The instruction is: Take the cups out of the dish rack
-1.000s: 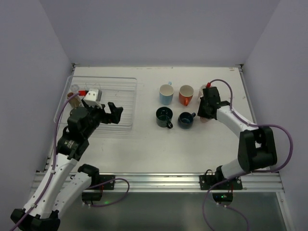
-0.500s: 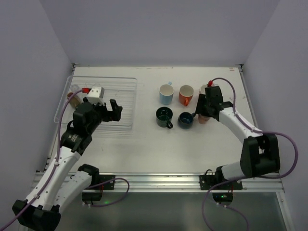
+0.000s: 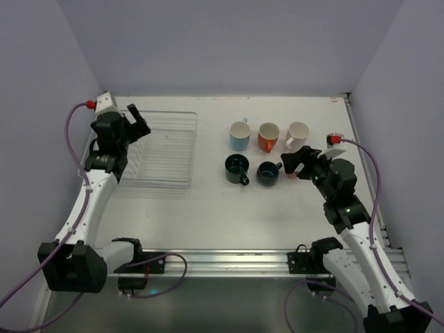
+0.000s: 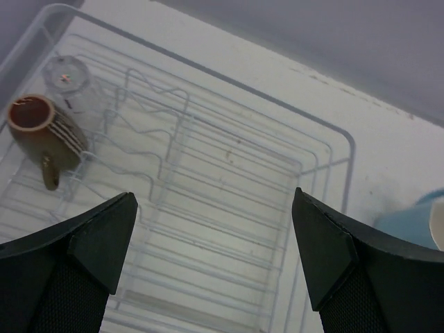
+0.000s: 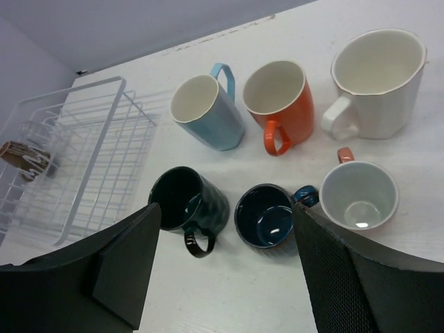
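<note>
From where I stand, no lettering on any cup is readable. The left gripper (image 3: 137,119) hangs over the far left corner of the dish rack (image 3: 163,149), its jaws spread wide with nothing between them. Below it in the rack lie a small brown cup (image 4: 41,128), tipped on its side, and just beside it a clear glass (image 4: 69,80) that is hard to make out against the wires. From above, the left arm hides both.

The right gripper (image 3: 300,161) is also open and holds nothing. It is poised near the six cups standing upright on the surface (image 3: 208,215) to the right of the rack. The far row has a blue cup (image 5: 207,111), an orange cup (image 5: 277,100) and a white mug (image 5: 378,80). The near row has a dark teal cup (image 5: 187,201), a navy cup (image 5: 265,215) and a small pink cup (image 5: 359,194). From above, the gripper covers most of the pink cup.
</note>
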Robot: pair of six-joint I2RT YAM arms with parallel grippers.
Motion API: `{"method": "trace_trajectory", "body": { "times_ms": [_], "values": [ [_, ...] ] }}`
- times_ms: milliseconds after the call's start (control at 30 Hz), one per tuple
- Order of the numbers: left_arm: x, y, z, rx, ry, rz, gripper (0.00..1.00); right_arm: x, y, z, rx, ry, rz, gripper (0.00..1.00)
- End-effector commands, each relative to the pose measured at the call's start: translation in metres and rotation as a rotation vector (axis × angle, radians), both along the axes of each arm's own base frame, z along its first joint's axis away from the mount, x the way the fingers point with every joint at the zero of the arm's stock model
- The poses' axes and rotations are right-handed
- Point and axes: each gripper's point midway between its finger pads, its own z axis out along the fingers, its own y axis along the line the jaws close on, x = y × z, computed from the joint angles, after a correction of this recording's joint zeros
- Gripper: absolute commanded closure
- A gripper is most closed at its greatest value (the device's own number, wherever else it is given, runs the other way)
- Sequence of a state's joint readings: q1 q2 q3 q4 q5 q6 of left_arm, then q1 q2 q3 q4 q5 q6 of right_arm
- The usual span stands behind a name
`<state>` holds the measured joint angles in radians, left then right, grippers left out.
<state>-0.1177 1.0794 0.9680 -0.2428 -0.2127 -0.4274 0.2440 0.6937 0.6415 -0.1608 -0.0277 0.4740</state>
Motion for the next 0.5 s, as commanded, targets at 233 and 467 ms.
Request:
{"method": "trace_trajectory", "body": {
  "times_ms": [233,467],
  "values": [
    [0.036,0.140,-0.013,-0.033,-0.010,0.477,0.00,-0.012,0.040,0.002,0.133,-0.038,0.206,0.25],
    [0.049,0.189,-0.065,-0.036,0.073,0.512,0.07,-0.014,0.046,0.005,0.144,-0.051,0.240,0.25]
  ]
}}
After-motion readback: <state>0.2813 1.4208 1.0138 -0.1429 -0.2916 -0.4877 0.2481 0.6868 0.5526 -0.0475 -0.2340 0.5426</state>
